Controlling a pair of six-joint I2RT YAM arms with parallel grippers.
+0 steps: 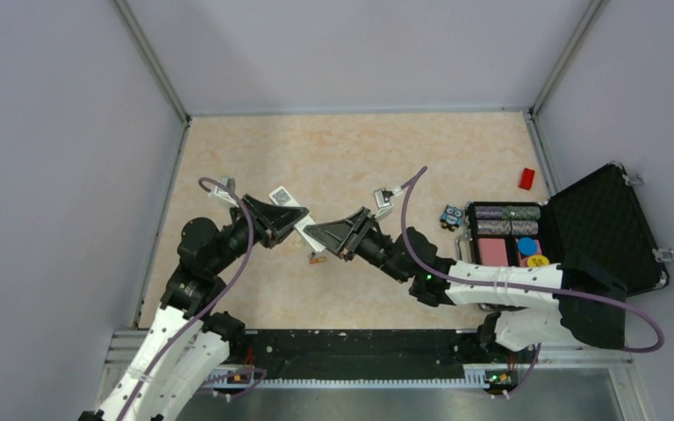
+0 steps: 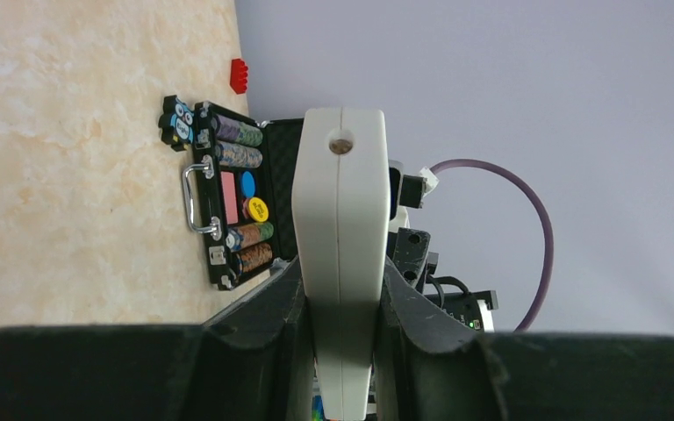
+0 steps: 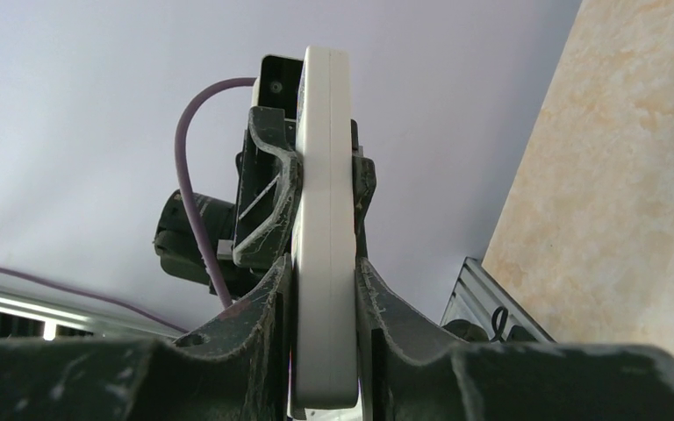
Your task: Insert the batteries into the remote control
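The white remote control [image 1: 280, 195] is held off the table between both grippers, near the middle of the table. My left gripper [image 1: 301, 217] is shut on it from the left, and my right gripper [image 1: 314, 232] is shut on it from the right. In the left wrist view the remote [image 2: 340, 202] stands edge-on between the fingers of the left gripper [image 2: 340, 294]. In the right wrist view the remote [image 3: 325, 193] is clamped by the right gripper [image 3: 325, 281], with the other gripper's fingers [image 3: 268, 189] further along it. A small copper-orange battery [image 1: 318, 258] lies on the table just below the grippers.
An open black case [image 1: 598, 230] with striped chip rolls [image 1: 507, 213] stands at the right; it also shows in the left wrist view [image 2: 228, 202]. A small blue figure [image 1: 450, 217] sits by its left side. A red brick [image 1: 527, 178] lies behind it.
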